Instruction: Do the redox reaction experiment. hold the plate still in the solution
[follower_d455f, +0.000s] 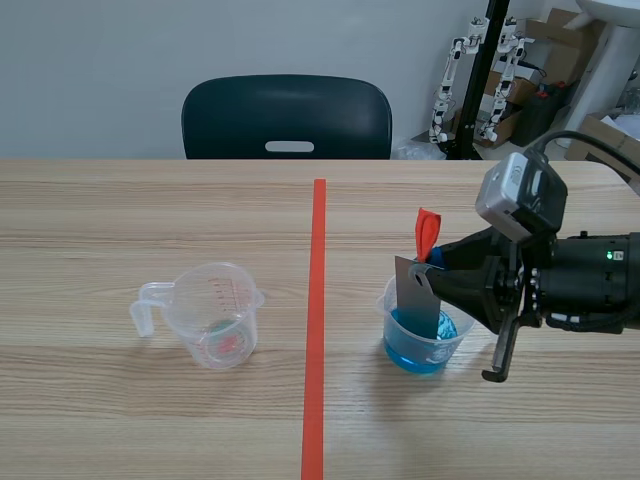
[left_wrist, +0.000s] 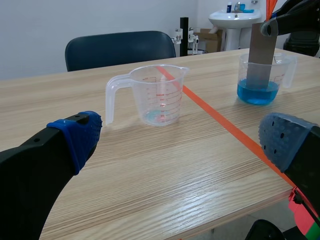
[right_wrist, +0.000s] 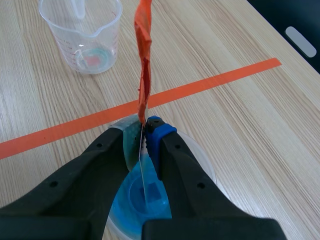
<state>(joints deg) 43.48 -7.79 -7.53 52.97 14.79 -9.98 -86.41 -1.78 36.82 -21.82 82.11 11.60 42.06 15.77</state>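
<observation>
Nearest the table's (follower_d455f: 120, 420) near edge, the left gripper (left_wrist: 182, 140) hangs with its blue-padded fingers spread wide and nothing between them, on the left side of the orange-red tape line (follower_d455f: 315, 350) and well apart from the work. Farther in, right of that line and about midway between the near and far edges, the right gripper (right_wrist: 147, 132) comes in from the right edge with its jaws clamped flat on the top of the grey plate (follower_d455f: 417, 295), which shows edge-on between the pads in the right wrist view. A strip of red tag (right_wrist: 144, 65) sticks up above the pinch. The plate's long axis runs nearly upright, leaning slightly, and it hangs straight below the jaws, so its lower end dips into the blue solution (follower_d455f: 415, 355) inside the clear cup (follower_d455f: 452, 345). Whether the plate touches the cup's bottom or rim I cannot tell. The relation to keep seems to be jaws directly over the cup with the plate vertical, since any sideways drift would likely tip the light cup. The right arm alone is placed for this. Left of the line, the clear measuring jug (follower_d455f: 215, 315) stands at about the same depth, and a chair (follower_d455f: 288, 115) sits beyond the far edge
</observation>
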